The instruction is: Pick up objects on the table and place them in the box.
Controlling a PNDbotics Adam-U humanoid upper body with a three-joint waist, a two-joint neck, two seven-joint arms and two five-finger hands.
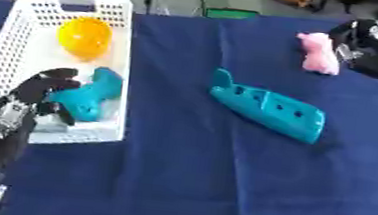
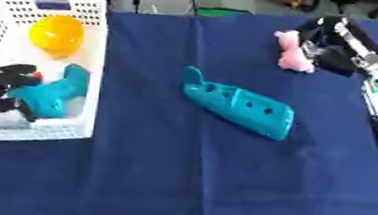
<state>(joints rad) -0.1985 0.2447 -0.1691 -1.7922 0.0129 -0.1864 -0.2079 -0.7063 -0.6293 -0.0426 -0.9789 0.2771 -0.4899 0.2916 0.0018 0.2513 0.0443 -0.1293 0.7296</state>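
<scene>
While my left hand (image 1: 49, 90) sits at the lower left with its fingers curled round the teal toy (image 1: 88, 96) inside the white basket (image 1: 25, 27), the yellow ball (image 1: 84, 36) already lies there. I still have the teal plane (image 1: 267, 107) mid-frame and the pink toy (image 1: 320, 53) upper right, which my right hand (image 2: 327, 43) touches; its grip I cannot tell.

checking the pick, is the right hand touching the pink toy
Cannot tell: in the right eye view the right hand sits right against the pink toy, with neither contact nor gap plain.
</scene>
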